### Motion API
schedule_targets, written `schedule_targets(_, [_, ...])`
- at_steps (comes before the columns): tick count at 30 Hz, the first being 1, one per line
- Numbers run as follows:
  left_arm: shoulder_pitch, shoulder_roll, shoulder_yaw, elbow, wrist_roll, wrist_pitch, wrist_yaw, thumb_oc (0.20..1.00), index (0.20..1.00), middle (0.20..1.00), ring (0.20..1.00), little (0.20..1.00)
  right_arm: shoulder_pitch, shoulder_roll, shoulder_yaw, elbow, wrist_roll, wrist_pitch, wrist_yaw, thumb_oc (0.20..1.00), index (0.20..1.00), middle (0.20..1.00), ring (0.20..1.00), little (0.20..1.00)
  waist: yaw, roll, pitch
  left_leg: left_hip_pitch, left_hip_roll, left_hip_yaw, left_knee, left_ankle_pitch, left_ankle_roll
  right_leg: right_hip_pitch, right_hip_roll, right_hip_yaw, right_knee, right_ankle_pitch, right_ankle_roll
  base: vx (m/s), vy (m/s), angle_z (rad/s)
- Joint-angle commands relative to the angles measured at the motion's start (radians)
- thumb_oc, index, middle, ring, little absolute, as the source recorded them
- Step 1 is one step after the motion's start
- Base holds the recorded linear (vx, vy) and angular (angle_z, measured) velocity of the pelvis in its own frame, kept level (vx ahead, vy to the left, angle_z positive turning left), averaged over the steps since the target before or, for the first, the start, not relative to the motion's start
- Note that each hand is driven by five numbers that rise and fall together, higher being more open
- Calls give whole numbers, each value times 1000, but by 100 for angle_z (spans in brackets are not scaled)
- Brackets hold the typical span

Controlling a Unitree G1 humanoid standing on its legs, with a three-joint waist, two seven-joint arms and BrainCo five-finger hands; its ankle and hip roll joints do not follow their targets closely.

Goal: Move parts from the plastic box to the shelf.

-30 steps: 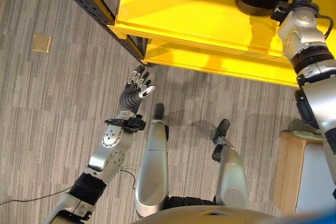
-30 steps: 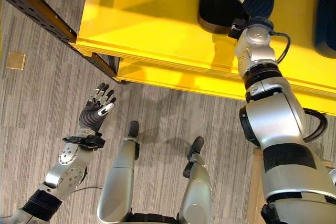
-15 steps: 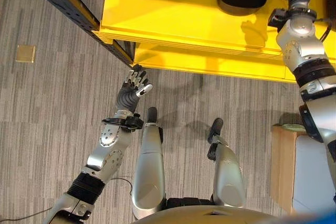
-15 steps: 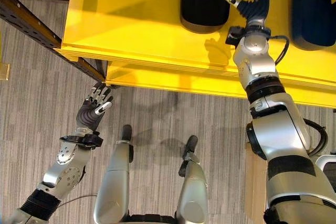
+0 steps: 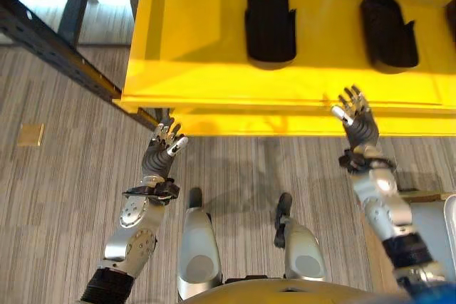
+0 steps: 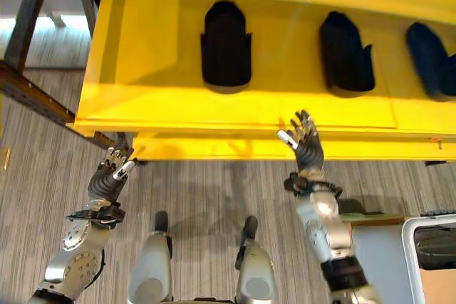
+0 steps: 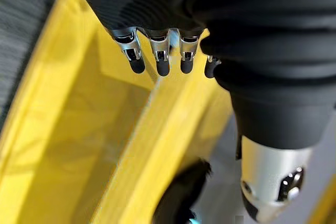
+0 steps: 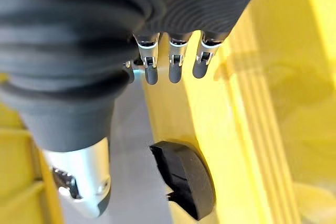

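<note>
Three dark parts (image 6: 226,46) already lie on the yellow shelf (image 6: 142,108), each with its long axis pointing away from the robot. Both hands hold nothing, fingers spread apart: the right hand (image 6: 306,147) hovers at the shelf's front edge, the left hand (image 5: 161,155) lower, near the shelf's corner and its dark frame (image 5: 50,44). The plastic box (image 6: 431,247) (beside the right arm, so that hand is nearer) lies behind the right hand, and I judge this arm must turn back to it.
</note>
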Motion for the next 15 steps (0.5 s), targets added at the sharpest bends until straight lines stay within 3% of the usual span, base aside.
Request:
schedule_targets(1, [22, -1, 35, 14, 48, -23, -33, 1000, 1000, 1000, 1000, 1000, -26, -10, -76, -39, 5, -45, 66, 1000, 1000, 1000, 1000, 1000, 4, 1, -48, 18, 63, -23, -160, 151, 11, 70, -2, -13, 66, -126, 9, 69, -31, -5])
schedule_targets(4, [61, -42, 65, 38, 60, -22, -44, 1000, 1000, 1000, 1000, 1000, 81, 48, -90, -42, 24, -43, 99, 1000, 1000, 1000, 1000, 1000, -14, 23, -88, 64, 93, -2, -208, 177, -3, 98, 24, -5, 33, -133, 2, 48, -71, -12])
schedule_targets(5, [62, -42, 65, 38, 60, -22, -44, 1000, 1000, 1000, 1000, 1000, 82, 48, -90, -43, 24, -43, 99, 1000, 1000, 1000, 1000, 1000, -13, 23, -89, 65, 94, -1, -210, 177, -4, 98, 25, -4, 32, -133, 1, 30, -121, -11])
schedule_targets(6, [86, -63, 89, 47, 81, -21, -51, 1000, 1000, 1000, 1000, 1000, 128, 38, -100, -65, -30, -37, 108, 1000, 1000, 1000, 1000, 1000, -25, 34, -105, 99, 128, 21, -221, 189, -14, 104, 57, 11, 38, -151, -11, 35, -115, -19])
schedule_targets(9, [100, -87, 96, 58, 88, -27, -54, 1000, 1000, 1000, 1000, 1000, 149, 23, -106, -49, -42, -31, 115, 1000, 1000, 1000, 1000, 1000, -29, 46, -106, 135, 146, 46, -230, 205, -19, 108, 81, 32, 60, -171, -27, 10, -110, -40])
schedule_targets(12, [98, -97, 91, 67, 84, -30, -56, 1000, 1000, 1000, 1000, 1000, 146, 0, -110, -44, -53, -28, 117, 1000, 1000, 1000, 1000, 1000, -28, 57, -107, 141, 155, 44, -230, 246, -24, 112, 102, 35, 64, -181, -41, -26, -98, -24])
schedule_targets(15, [87, -122, 78, 82, 78, -30, -57, 1000, 1000, 1000, 1000, 1000, 148, -26, -122, -43, -45, -34, 121, 1000, 1000, 1000, 1000, 1000, -34, 75, -113, 143, 176, 45, -248, 336, -39, 121, 141, 33, 54, -191, -72, -38, -142, -4])
